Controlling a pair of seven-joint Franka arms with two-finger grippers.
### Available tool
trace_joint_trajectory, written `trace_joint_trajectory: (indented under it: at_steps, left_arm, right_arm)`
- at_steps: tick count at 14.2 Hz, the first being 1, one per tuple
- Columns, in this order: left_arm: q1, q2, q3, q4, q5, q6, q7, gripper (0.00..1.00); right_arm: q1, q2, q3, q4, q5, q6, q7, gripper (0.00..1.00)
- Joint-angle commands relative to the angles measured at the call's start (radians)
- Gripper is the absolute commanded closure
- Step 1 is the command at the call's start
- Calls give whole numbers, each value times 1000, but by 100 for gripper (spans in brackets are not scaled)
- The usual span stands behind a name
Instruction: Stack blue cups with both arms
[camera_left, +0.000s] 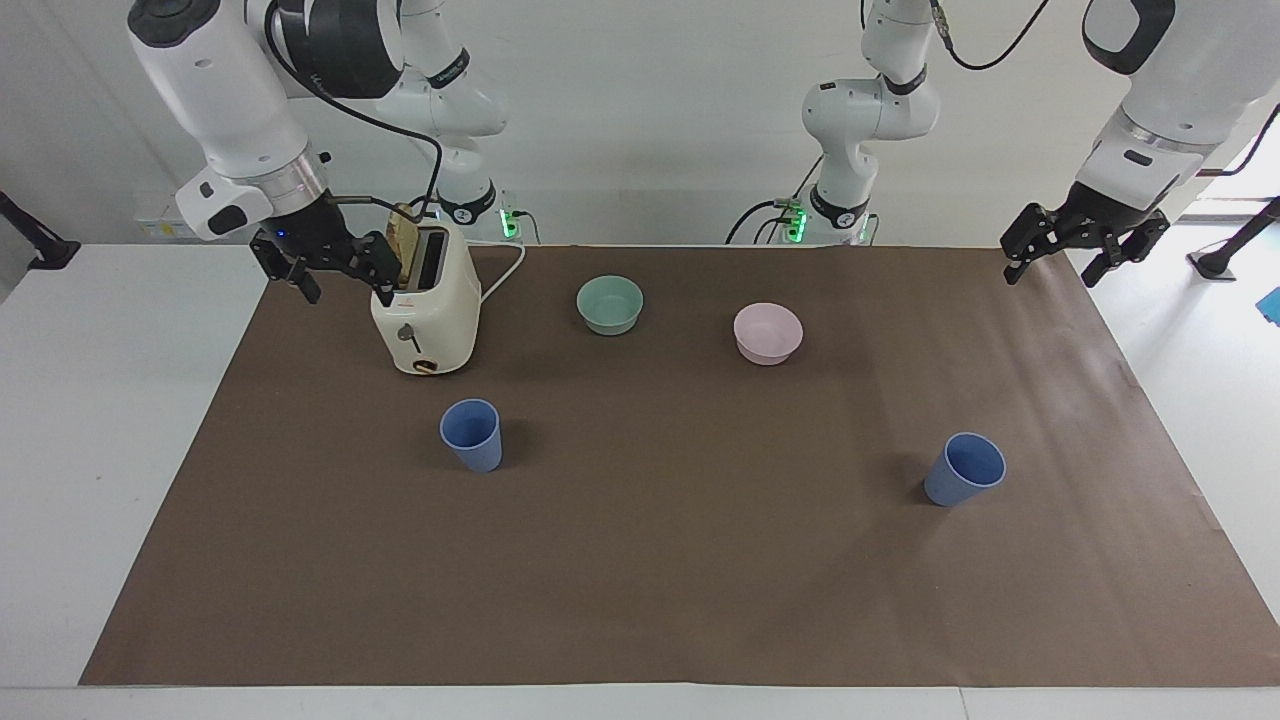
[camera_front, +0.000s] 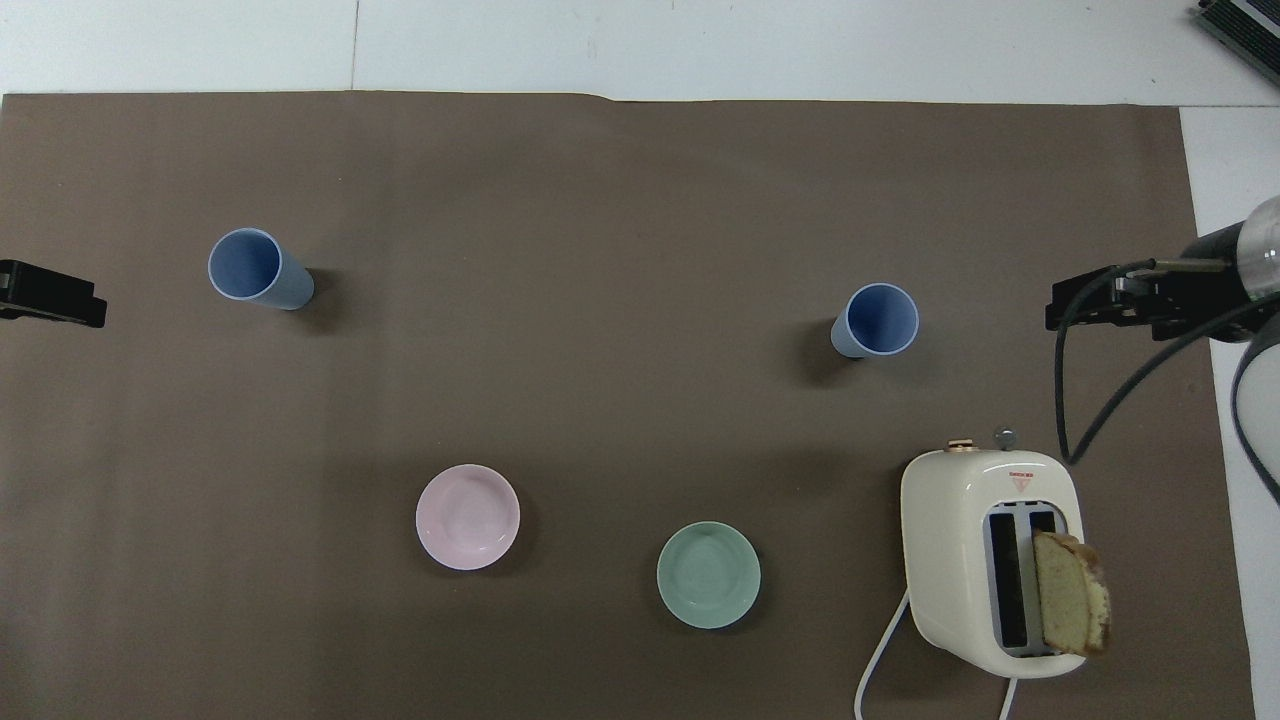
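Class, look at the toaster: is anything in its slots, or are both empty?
One slot holds a bread slice standing above the toaster; the other slot looks empty.

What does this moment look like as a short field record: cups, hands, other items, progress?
cups: two blue cups, upright, apart; one in front of the toaster, the other toward the left arm's end
left hand: raised over the mat's edge, open, empty
right hand: raised beside the toaster, empty
other items: green bowl, pink bowl, bread slice in a toaster slot
progress: stacking not yet begun
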Motion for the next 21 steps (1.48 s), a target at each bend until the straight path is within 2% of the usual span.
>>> trace_joint_trajectory:
  at_steps: [1, 21]
  left_arm:
    - [8, -16, -2, -16, -13, 15, 1, 0]
    - [-2, -16, -2, -15, -13, -1, 9, 0]
  right_arm:
    - [-17, -30, 8, -38, -10, 24, -29, 0]
    - [-24, -30, 8, -38, -10, 24, -32, 0]
